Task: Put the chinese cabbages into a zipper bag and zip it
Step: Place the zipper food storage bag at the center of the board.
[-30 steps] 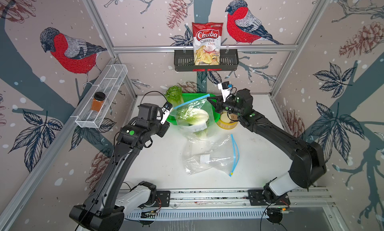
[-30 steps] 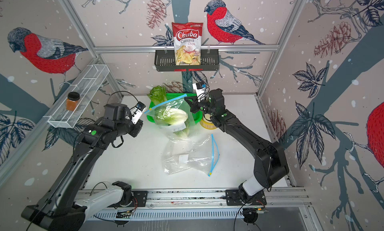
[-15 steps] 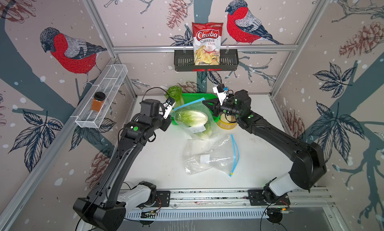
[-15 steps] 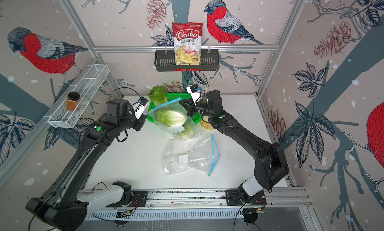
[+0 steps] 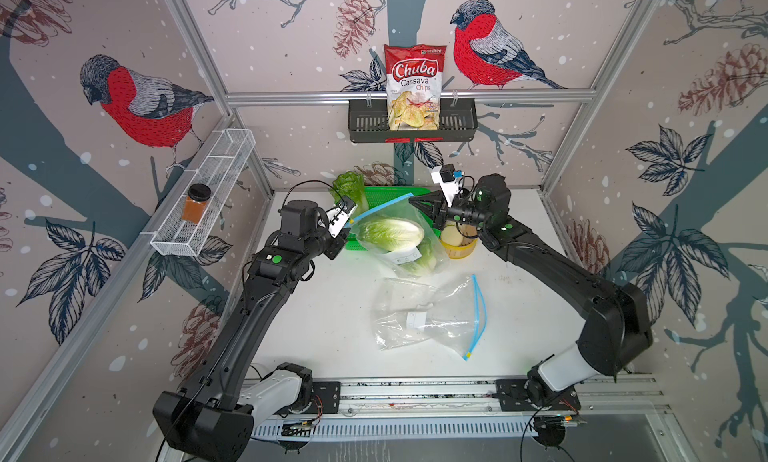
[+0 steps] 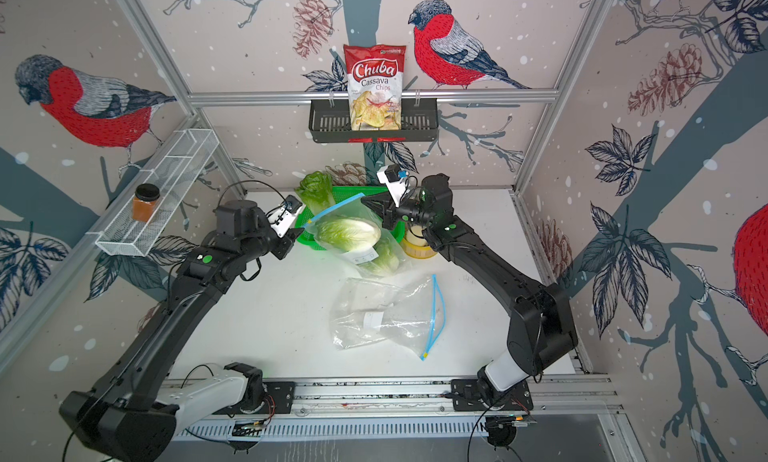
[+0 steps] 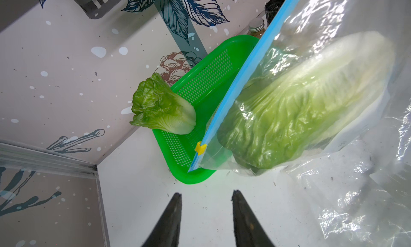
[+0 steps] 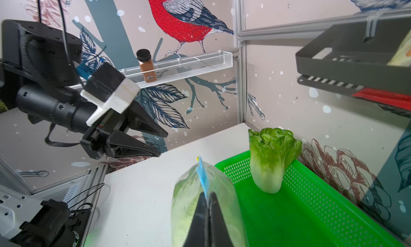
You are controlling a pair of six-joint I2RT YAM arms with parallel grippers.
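My right gripper (image 8: 208,196) is shut on the blue zip strip (image 7: 240,79) of a clear zipper bag (image 5: 401,248), holding it up over the green basket's front edge. Two chinese cabbages (image 5: 390,233) (image 6: 384,258) lie inside the bag. A yellow slider (image 7: 200,147) sits at the strip's free end. A third cabbage (image 5: 351,187) (image 8: 270,159) stands on the basket's (image 7: 200,86) far left corner. My left gripper (image 7: 205,193) (image 8: 163,144) is open and empty, a short way off the slider end.
A second, empty zipper bag (image 5: 428,314) lies flat in the table's middle. A yellow tub (image 5: 459,241) stands under my right wrist. On the walls hang a black rack with a chips bag (image 5: 413,86) and a wire shelf with a spice jar (image 5: 195,202).
My left gripper's jaws have parted and now stand clear of the bag's slider end. The right gripper has shifted slightly left and toward the front, still gripping the zip strip, which now runs straight.
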